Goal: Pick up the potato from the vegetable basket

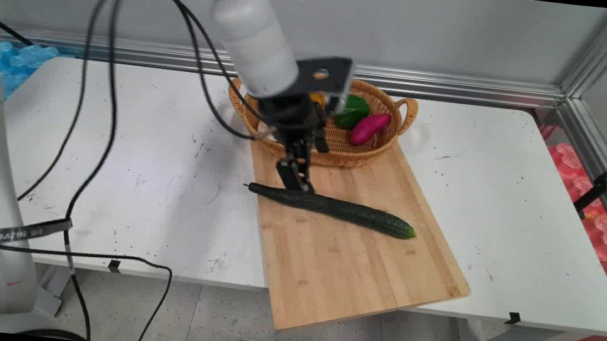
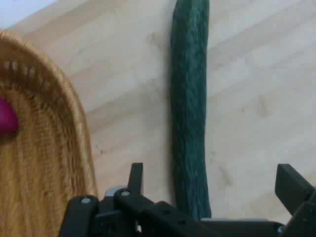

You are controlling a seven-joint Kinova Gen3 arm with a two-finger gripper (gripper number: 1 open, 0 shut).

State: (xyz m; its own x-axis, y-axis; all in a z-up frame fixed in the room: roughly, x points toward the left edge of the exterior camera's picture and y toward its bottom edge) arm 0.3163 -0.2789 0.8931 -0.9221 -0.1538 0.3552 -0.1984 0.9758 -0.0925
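even bright light, soft shadows (hand view slightly blurred).

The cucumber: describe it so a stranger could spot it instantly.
On the white table lies a wooden cutting board, with a wicker basket at its far end. Across the board, just below the gripper, lies the cucumber: long, dark green and slender, unlike the short vegetables in the basket.

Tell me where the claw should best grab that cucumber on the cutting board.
Probably across the cucumber near its stem end, coming straight down from above. It lies flat on the cutting board, long and slender, and the open claw is still well above that end.
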